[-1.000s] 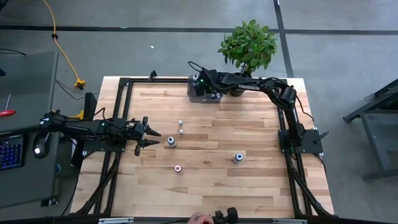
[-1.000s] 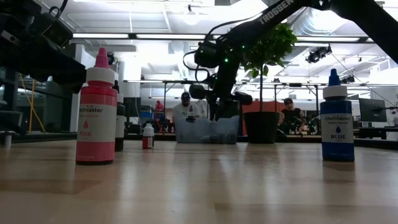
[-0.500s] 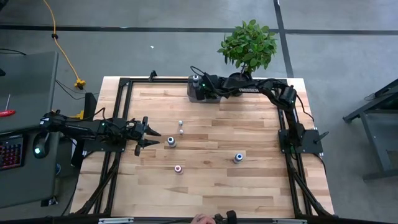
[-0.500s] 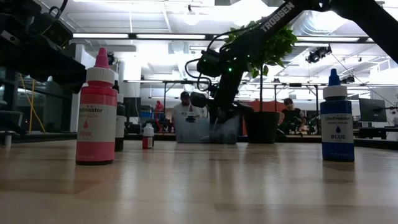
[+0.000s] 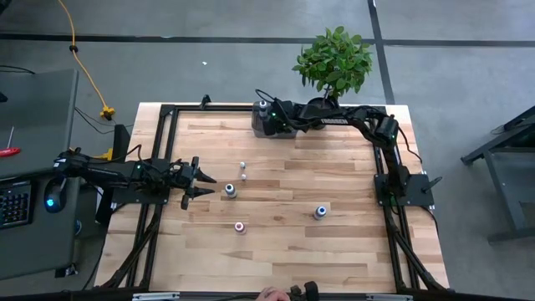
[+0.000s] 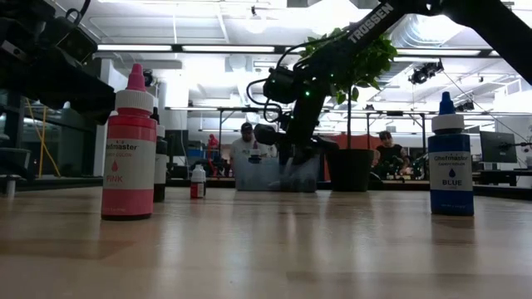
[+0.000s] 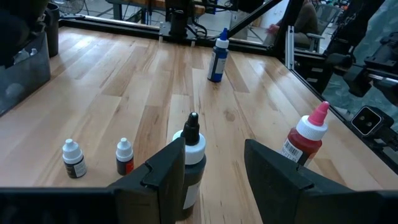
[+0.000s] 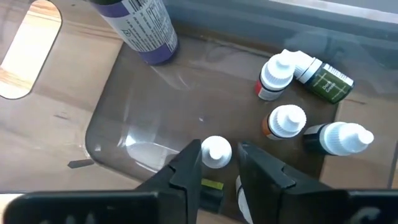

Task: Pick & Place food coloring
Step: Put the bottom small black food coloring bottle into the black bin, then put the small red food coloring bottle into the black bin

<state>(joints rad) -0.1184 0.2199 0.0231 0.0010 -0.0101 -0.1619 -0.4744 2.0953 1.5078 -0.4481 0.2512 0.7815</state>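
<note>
My right gripper reaches down into the clear grey tray at the table's far edge. It is open, with a small white-capped food coloring bottle standing between its fingers on the tray floor. Several more small bottles and a purple-labelled one are in the tray. On the table stand a black-topped bottle, a pink one, a blue one and two tiny ones. My left gripper waits open at the table's left, just short of the black-topped bottle. My right gripper's fingers stand on either side of the small bottle's white cap, coming from above at a slant. One finger is right against the cap and a thin gap shows at the other. Whether the finger touches the cap, I cannot tell.
A potted green plant stands on the table at its far edge, beside the tray. A black frame runs around the tabletop. People sit in the room behind the table. Bare wood lies between the loose bottles and the tray.
My right gripper has sunk from above the tray down into it, tipping a little, and has then kept still. The bottles on the table have not moved.
</note>
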